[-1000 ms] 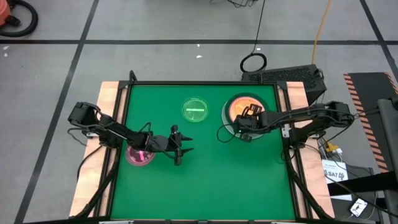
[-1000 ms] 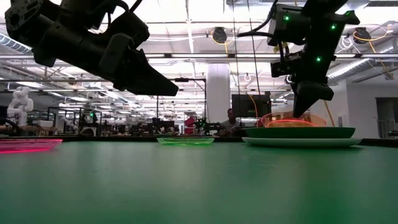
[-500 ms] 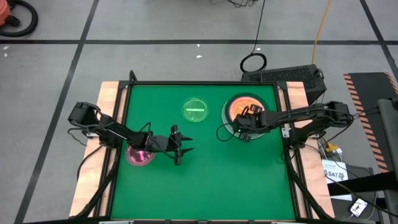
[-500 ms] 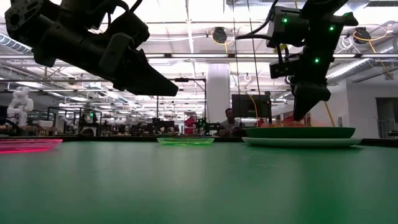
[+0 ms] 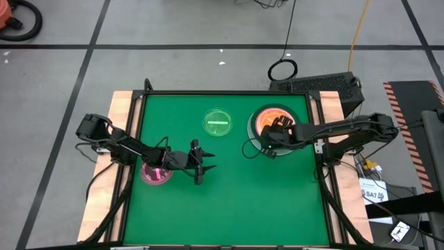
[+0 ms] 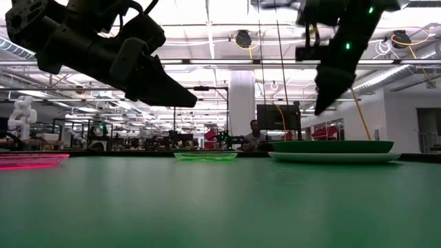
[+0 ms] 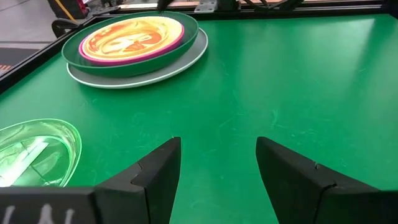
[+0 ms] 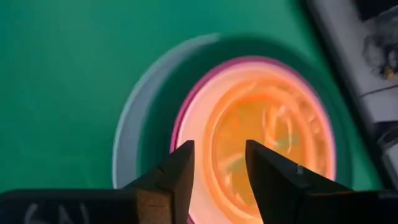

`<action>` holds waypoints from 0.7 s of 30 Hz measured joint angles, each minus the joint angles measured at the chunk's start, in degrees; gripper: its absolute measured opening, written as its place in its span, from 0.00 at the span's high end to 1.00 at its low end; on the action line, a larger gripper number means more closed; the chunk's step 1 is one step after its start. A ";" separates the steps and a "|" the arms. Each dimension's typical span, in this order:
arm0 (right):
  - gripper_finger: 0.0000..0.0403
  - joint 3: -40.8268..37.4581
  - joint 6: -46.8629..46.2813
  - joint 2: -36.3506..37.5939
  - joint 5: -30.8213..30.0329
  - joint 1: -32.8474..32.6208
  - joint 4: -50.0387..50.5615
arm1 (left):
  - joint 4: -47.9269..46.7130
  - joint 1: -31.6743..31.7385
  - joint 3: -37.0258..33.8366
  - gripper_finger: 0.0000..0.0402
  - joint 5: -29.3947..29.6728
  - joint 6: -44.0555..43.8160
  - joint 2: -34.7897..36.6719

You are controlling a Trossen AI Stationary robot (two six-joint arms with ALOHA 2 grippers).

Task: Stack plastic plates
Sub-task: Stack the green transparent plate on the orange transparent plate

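With an amber dish already nested on top, the stack at the far right of the tabletop looks well under way. From the bottom up it shows a pale-blue plate, a dark-green plate, a hot-pink plate seen only as a rim, and the amber dish in the middle; whether other plates lie hidden between these cannot be told.

The right end effector hangs just above the near edge of that stack. Its fingers stand apart with nothing between them, and in the low view it is clear of the dark-green rim, so the amber dish reads as released and lying free.

Two pieces are left out on the cloth, as far as the views show. A translucent green dish with a pale bar mark sits at the far middle, near the stack but apart from it. A translucent pink dish lies at the near left, partly under the left arm.

The left end effector hovers above bare tabletop to the right of the pink dish, its fingers spread wide and empty, pointing across toward the stack.

By my judgement the larger plates are done and the small dishes are being added one by one; the green and the pink dish remain to be carried over and set on the amber one.
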State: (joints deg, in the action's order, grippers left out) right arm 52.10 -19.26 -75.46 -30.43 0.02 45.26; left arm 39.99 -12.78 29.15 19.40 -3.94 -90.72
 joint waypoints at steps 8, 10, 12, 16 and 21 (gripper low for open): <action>0.66 1.64 -6.44 4.83 -1.91 -10.84 -6.31 | -1.36 0.10 0.00 0.46 3.01 1.07 0.00; 0.66 1.64 -7.13 4.29 -3.11 -14.12 -9.39 | -2.13 0.58 0.00 0.46 4.75 1.86 0.00; 0.66 1.64 -7.28 2.86 -4.58 -17.30 -12.51 | -2.99 1.50 0.00 0.46 4.99 2.17 0.00; 0.66 1.64 -6.95 -0.65 -7.61 -22.55 -18.23 | -5.27 3.66 0.02 0.46 5.09 2.29 0.00; 0.66 1.64 -5.88 -5.73 -8.58 -26.39 -23.77 | -8.29 5.92 0.02 0.46 5.09 5.19 0.00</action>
State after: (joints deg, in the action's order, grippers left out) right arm 53.74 -25.14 -81.18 -39.01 -26.37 21.48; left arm 31.70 -6.86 29.17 24.49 1.25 -90.72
